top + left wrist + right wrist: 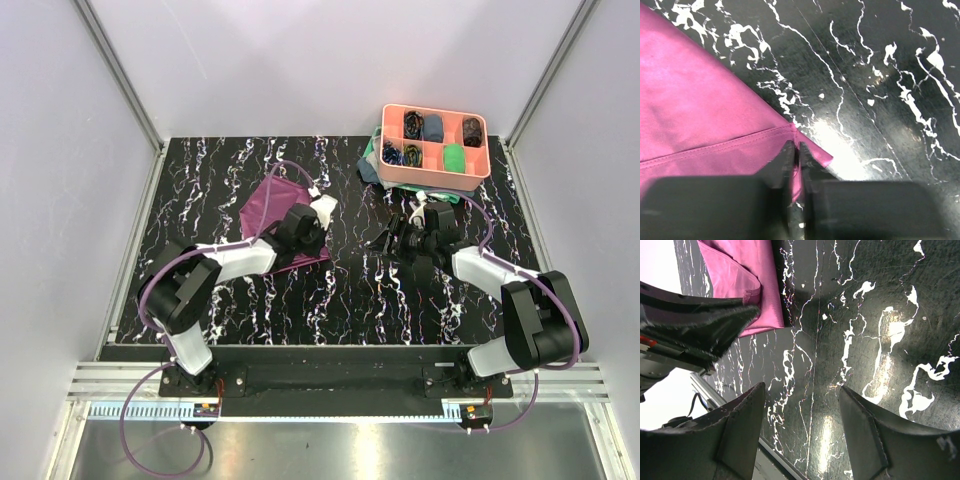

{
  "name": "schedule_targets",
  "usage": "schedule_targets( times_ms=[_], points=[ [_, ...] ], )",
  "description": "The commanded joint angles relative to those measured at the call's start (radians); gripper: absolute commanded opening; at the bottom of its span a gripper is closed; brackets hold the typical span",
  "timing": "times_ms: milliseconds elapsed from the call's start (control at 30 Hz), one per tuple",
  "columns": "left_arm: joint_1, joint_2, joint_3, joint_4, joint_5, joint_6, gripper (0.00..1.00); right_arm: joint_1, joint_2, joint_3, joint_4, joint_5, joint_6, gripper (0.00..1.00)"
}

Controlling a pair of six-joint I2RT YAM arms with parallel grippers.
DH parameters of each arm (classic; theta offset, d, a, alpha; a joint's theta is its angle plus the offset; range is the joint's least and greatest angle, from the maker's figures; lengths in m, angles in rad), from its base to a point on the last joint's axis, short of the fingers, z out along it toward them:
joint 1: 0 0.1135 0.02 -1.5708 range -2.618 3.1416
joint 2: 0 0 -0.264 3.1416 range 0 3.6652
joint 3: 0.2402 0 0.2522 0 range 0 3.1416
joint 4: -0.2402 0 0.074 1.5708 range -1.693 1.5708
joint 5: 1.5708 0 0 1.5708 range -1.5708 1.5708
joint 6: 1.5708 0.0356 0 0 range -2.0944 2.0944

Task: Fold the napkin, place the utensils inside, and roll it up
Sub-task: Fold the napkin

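The plum-purple napkin [268, 208] lies folded on the black marbled table, left of centre. My left gripper [308, 240] rests at its near right corner. In the left wrist view the gripper [795, 146] is shut on that corner of the napkin [700, 100], with cloth pinched between the jaws. My right gripper [386, 240] hovers low over bare table to the right of the napkin. It is open and empty in the right wrist view [802, 387], where the napkin [747, 270] also shows at the upper left. The spoon and fork are out of view.
A salmon-pink compartment tray [478, 172] with small cloth rolls stands at the back right. A teal-green cloth [371, 160] lies under its left side. The left arm's dark fingers [710, 322] cross the left of the right wrist view. Grey walls enclose the table.
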Motion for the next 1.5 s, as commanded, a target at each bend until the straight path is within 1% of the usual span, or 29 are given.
schedule_targets(
  times_ms=[0, 33, 67, 100, 133, 200, 233, 267, 333, 467, 500, 567, 600, 633, 667, 700, 767, 800, 867, 900, 1000, 1167, 1200, 1267, 1367, 1400, 1467],
  points=[
    [-0.008, -0.001, 0.027, -0.014, 0.006, 0.003, 0.22, -0.006, 0.010, 0.026, 0.014, -0.014, -0.005, 0.69],
    [-0.009, -0.017, 0.016, -0.012, 0.009, -0.003, 0.36, -0.006, 0.016, 0.035, 0.014, -0.017, -0.007, 0.69],
    [-0.014, -0.028, 0.009, -0.012, 0.009, -0.014, 0.42, -0.007, 0.027, 0.040, 0.014, -0.017, -0.010, 0.69],
    [-0.014, -0.040, 0.003, -0.012, 0.009, -0.021, 0.50, -0.006, 0.032, 0.044, 0.015, -0.023, -0.011, 0.69],
    [-0.014, -0.068, -0.016, -0.012, 0.005, -0.029, 0.63, -0.006, 0.047, 0.055, 0.015, -0.023, -0.014, 0.69],
    [-0.014, -0.123, -0.042, -0.009, 0.005, -0.053, 0.71, -0.006, 0.064, 0.077, 0.015, -0.032, -0.018, 0.69],
    [-0.014, -0.145, -0.053, -0.011, -0.001, -0.064, 0.78, -0.006, 0.084, 0.086, 0.014, -0.037, -0.022, 0.68],
    [-0.014, -0.169, -0.063, -0.011, -0.011, -0.092, 0.82, -0.007, 0.094, 0.095, 0.017, -0.043, -0.027, 0.69],
    [-0.014, -0.243, -0.096, -0.026, -0.047, -0.115, 0.87, -0.004, 0.117, 0.129, 0.025, -0.052, -0.036, 0.69],
    [-0.011, -0.400, -0.155, -0.080, -0.147, -0.199, 0.98, 0.007, 0.222, 0.222, 0.043, -0.105, -0.053, 0.69],
    [0.006, -0.424, -0.184, -0.106, -0.173, -0.219, 0.99, 0.014, 0.245, 0.239, 0.049, -0.112, -0.054, 0.69],
    [0.038, -0.482, -0.232, -0.132, -0.157, -0.291, 0.99, 0.022, 0.314, 0.299, 0.052, -0.139, -0.062, 0.68],
    [0.094, -0.497, -0.247, -0.161, -0.146, -0.323, 0.99, 0.037, 0.362, 0.319, 0.052, -0.144, -0.068, 0.69],
    [0.127, -0.514, -0.267, -0.172, -0.129, -0.386, 0.99, 0.045, 0.387, 0.339, 0.051, -0.155, -0.071, 0.69],
    [0.163, -0.551, -0.309, -0.180, -0.088, -0.414, 0.99, 0.057, 0.412, 0.377, 0.052, -0.164, -0.074, 0.69],
    [0.237, -0.569, -0.332, -0.186, -0.063, -0.464, 0.99, 0.074, 0.459, 0.396, 0.052, -0.173, -0.079, 0.69],
    [0.306, -0.632, -0.405, -0.178, 0.006, -0.500, 0.99, 0.095, 0.502, 0.443, 0.052, -0.182, -0.079, 0.69],
    [0.364, -0.655, -0.428, -0.171, 0.009, -0.526, 0.99, 0.103, 0.544, 0.457, 0.052, -0.185, -0.080, 0.69],
    [0.418, -0.706, -0.487, -0.177, 0.072, -0.544, 0.99, 0.134, 0.585, 0.495, 0.052, -0.196, -0.079, 0.69],
    [0.466, -0.721, -0.502, -0.177, 0.086, -0.554, 0.99, 0.143, 0.619, 0.505, 0.052, -0.199, -0.076, 0.69],
    [0.539, -0.760, -0.559, -0.163, 0.156, -0.560, 0.99, 0.169, 0.654, 0.526, 0.057, -0.192, -0.070, 0.68],
    [0.636, -0.765, -0.608, -0.146, 0.251, -0.569, 0.98, 0.180, 0.674, 0.522, 0.058, -0.176, -0.065, 0.66],
    [0.644, -0.764, -0.611, -0.147, 0.258, -0.567, 0.98, 0.181, 0.677, 0.520, 0.058, -0.178, -0.067, 0.63],
    [0.659, -0.757, -0.616, -0.118, 0.272, -0.564, 0.97, 0.188, 0.680, 0.512, 0.057, -0.179, -0.071, 0.61],
    [0.667, -0.743, -0.617, -0.106, 0.282, -0.561, 0.97, 0.201, 0.697, 0.506, 0.054, -0.173, -0.073, 0.55],
    [0.669, -0.737, -0.617, -0.103, 0.285, -0.561, 0.97, 0.204, 0.703, 0.509, 0.052, -0.170, -0.074, 0.52],
    [0.669, -0.731, -0.619, -0.091, 0.295, -0.566, 0.96, 0.212, 0.719, 0.511, 0.051, -0.170, -0.073, 0.49]
  ],
)
